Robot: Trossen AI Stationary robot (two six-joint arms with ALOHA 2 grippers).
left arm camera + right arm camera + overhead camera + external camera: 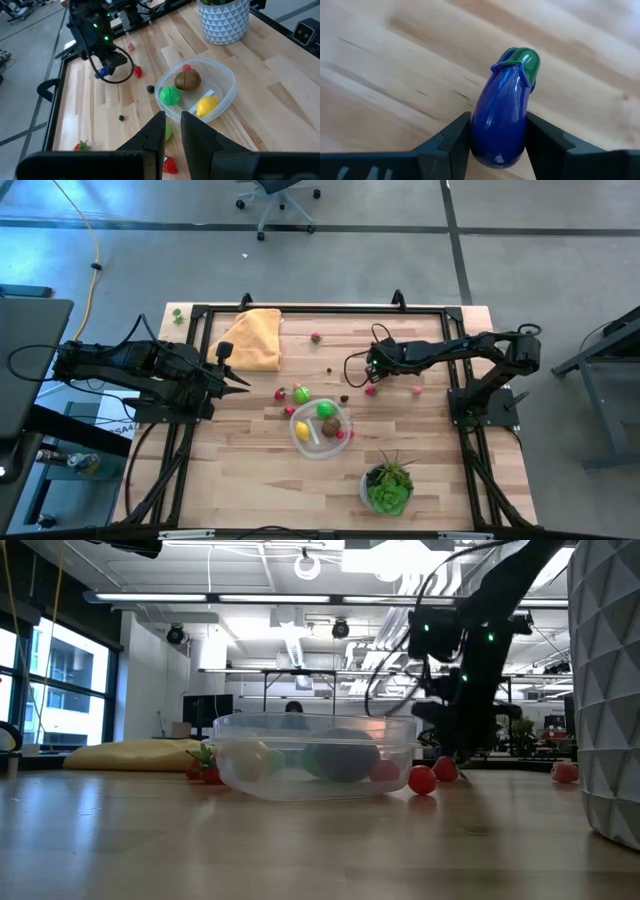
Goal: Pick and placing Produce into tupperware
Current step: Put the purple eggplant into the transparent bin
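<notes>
Jaws of right gripper (pixel 495 137) clamp eggplant (pixel 502 117).

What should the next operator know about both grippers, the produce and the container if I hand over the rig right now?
Right gripper: shut on a purple eggplant, low over the table's far middle, not yet carried to the tupperware.
Left gripper: nearly shut, empty, waiting at the left side, pointing at the tupperware.
Done: green ball, brown piece, yellow lemon and a red piece are in the tupperware.
Left: drop the eggplant in, then collect the loose pieces, such as the red one, pink one and strawberry.
</notes>
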